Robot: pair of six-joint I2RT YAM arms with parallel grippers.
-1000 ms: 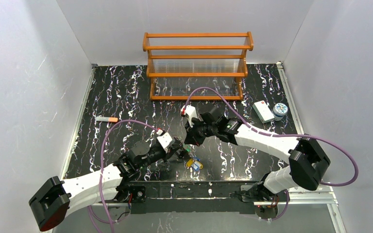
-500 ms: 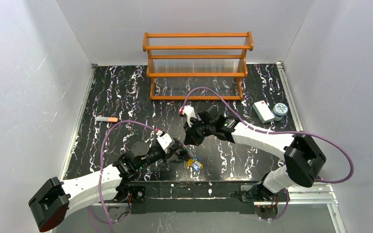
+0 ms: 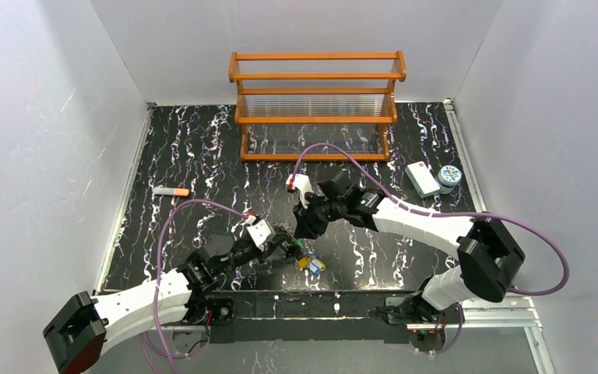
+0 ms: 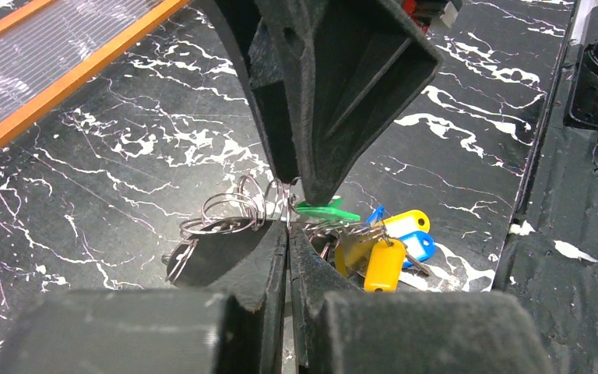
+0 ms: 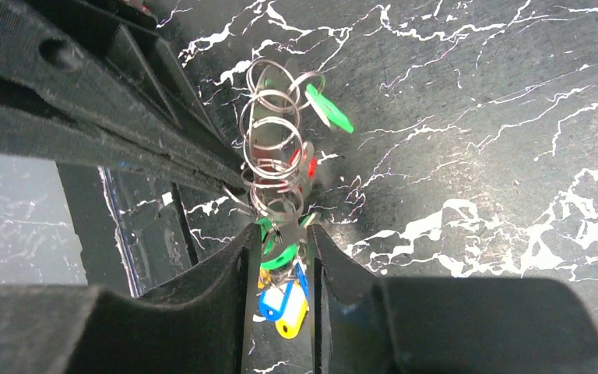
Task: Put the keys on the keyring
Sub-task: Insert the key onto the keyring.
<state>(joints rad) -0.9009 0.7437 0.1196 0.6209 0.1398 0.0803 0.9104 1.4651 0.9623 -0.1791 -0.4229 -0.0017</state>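
The keys (image 3: pixel 311 263) lie as a bunch near the table's front, with yellow (image 4: pixel 385 265), blue (image 4: pixel 421 245) and green (image 4: pixel 327 210) tags. Silver wire loops of the keyring (image 4: pixel 230 209) hang between the two grippers, and they also show in the right wrist view (image 5: pixel 274 148). My left gripper (image 4: pixel 289 234) is shut on a thin wire of the keyring. My right gripper (image 5: pixel 284 234) comes down from above, its jaws narrowly apart around a green-tagged key (image 5: pixel 280 255) and ring metal. In the top view the left gripper (image 3: pixel 290 248) and the right gripper (image 3: pixel 302 232) meet tip to tip.
A wooden rack (image 3: pixel 317 105) stands at the back. An orange-tipped grey stick (image 3: pixel 173 191) lies at the left. A white box (image 3: pixel 421 178) and a round patterned tin (image 3: pixel 450 176) sit at the right. A black rail (image 3: pixel 335 300) runs along the front edge.
The left arm has barely moved, and its gripper has stayed at the bunch. The right gripper has shifted slightly left. The keys have stayed in place.
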